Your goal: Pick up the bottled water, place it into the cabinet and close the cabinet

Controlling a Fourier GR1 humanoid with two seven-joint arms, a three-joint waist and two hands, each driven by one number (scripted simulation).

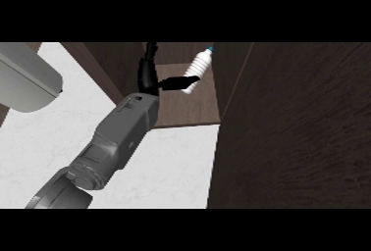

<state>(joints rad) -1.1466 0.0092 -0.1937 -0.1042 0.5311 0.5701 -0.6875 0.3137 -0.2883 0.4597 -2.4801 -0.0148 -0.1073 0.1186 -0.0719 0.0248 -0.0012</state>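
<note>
Inside the cabinet [190, 108], on its shelf: bottle [198, 66], tilted, my open hand [163, 83] over its lower end. Placement nearly done, I judge; withdrawal and closing the door [297, 127] remain.

One forearm [119, 135] showed, a chunky grey limb built of smooth, rounded casings that caught a soft sheen along their upper faces. Its lower segment [62, 191] swelled into a bulbous, grey housing near the view's bottom edge. Close to the wrist the casing squared off into a blocky collar with a small recessed notch [135, 99]. Beyond it came the hand [153, 81], matt black throughout, with slender black fingers [177, 82] and no visible markings, cables or screws
</note>
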